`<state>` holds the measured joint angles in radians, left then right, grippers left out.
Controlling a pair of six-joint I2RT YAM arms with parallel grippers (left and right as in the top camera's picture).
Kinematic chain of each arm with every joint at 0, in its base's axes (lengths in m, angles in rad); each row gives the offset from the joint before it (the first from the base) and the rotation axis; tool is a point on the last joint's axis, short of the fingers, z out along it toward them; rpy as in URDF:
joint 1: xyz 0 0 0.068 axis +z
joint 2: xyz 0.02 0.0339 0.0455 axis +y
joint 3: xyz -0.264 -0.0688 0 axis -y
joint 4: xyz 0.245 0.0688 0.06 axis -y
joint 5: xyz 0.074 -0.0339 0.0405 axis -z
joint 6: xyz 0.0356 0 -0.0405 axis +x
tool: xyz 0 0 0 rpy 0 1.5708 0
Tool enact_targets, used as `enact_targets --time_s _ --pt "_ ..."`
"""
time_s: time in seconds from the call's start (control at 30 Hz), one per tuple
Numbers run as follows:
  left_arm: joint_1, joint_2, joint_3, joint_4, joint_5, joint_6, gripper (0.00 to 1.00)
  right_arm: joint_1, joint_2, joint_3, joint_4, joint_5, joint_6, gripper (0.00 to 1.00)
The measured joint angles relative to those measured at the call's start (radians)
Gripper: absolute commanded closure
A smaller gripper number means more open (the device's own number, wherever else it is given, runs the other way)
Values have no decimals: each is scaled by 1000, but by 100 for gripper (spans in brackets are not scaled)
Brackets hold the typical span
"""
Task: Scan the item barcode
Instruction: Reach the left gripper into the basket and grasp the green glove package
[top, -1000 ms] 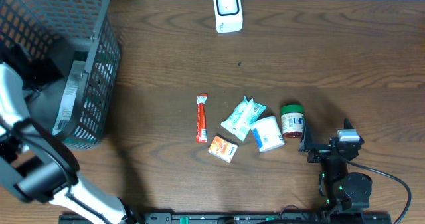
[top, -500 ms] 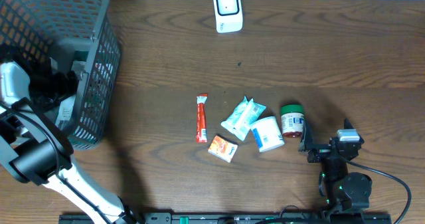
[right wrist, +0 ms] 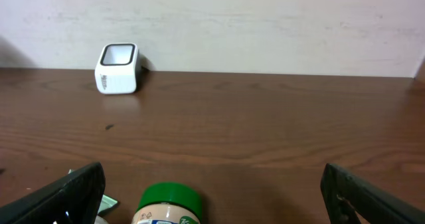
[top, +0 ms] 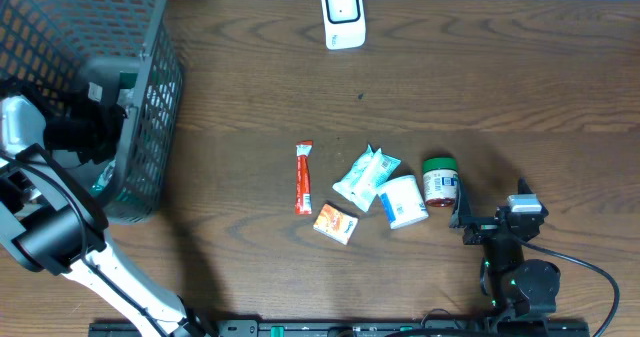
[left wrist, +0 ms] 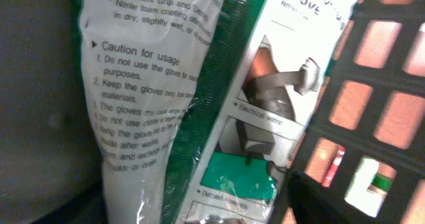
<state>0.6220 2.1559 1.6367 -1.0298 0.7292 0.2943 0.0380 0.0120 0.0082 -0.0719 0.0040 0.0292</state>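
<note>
A glove package [left wrist: 166,98], clear plastic with white and green print, fills the left wrist view and leans against the basket's mesh wall [left wrist: 372,84]. From overhead, my left gripper [top: 98,127] reaches down inside the grey basket [top: 150,37] right at that package, of which only the two ends show. Its fingers are lost in dark edges, so their grip is unclear. The white barcode scanner [top: 343,15] stands at the table's far edge. My right gripper [right wrist: 222,204] rests open near the front right, both fingers [right wrist: 73,194] spread wide to the right of a green-lidded jar [right wrist: 169,201].
In the middle of the table lie a red stick pack [top: 304,177], an orange packet [top: 335,222], teal pouches [top: 365,175], a white tub [top: 403,201] and the jar [top: 439,180]. The scanner [right wrist: 117,68] sits far beyond the right gripper.
My left gripper has gone deeper into the basket and onto the glove package, which now shows far less from overhead. The right arm has not moved.
</note>
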Motion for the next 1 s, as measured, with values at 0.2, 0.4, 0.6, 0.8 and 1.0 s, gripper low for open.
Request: enact_targets --time_s 0.2,0.4,0.6,0.8,1.0 --pt "24 3 -10 -6 228 2 54 0 0 0 0 0 0 1" --pt "54 3 -10 5 356 -1 83 0 0 0 0 0 0 1" --pt "84 3 -10 6 420 23 71 0 0 0 0 0 0 1" --pt "53 3 -29 51 305 44 60 0 0 0 0 0 0 1" --pt "-23 3 -42 85 188 50 93 0 0 0 0 0 0 1"
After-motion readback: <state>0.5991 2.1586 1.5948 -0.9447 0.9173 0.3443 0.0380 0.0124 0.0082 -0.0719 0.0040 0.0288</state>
